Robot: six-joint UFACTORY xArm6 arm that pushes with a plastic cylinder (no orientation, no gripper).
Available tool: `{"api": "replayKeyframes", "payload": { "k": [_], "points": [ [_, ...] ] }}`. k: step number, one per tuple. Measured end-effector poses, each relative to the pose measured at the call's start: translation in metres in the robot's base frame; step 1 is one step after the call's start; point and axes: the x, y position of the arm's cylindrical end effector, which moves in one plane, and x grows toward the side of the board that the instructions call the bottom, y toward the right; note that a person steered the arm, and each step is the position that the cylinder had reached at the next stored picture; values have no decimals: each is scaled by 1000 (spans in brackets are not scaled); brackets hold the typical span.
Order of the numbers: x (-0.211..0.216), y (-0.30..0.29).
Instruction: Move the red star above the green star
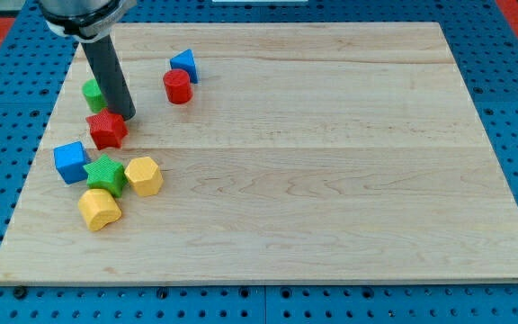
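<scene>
The red star (107, 129) lies near the board's left side, just above the green star (105, 173) with a small gap between them. My tip (126, 117) is at the red star's upper right edge, touching or almost touching it. The dark rod rises from there to the view's top left.
A green block (93, 94) sits partly behind the rod. A red cylinder (177, 86) and a blue triangular block (184, 65) lie further right. A blue cube (71, 162), a yellow hexagonal block (144, 175) and a yellow block (100, 209) surround the green star. The wooden board (331, 162) carries them all.
</scene>
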Motion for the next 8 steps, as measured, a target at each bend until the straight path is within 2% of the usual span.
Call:
{"api": "replayKeyframes", "payload": {
  "k": [1,2,3,5,6,7,8],
  "points": [
    [-20,-1],
    [-10,-22],
    [26,0],
    [63,11],
    [33,38],
    [-28,109],
    [-94,135]
  ]
}}
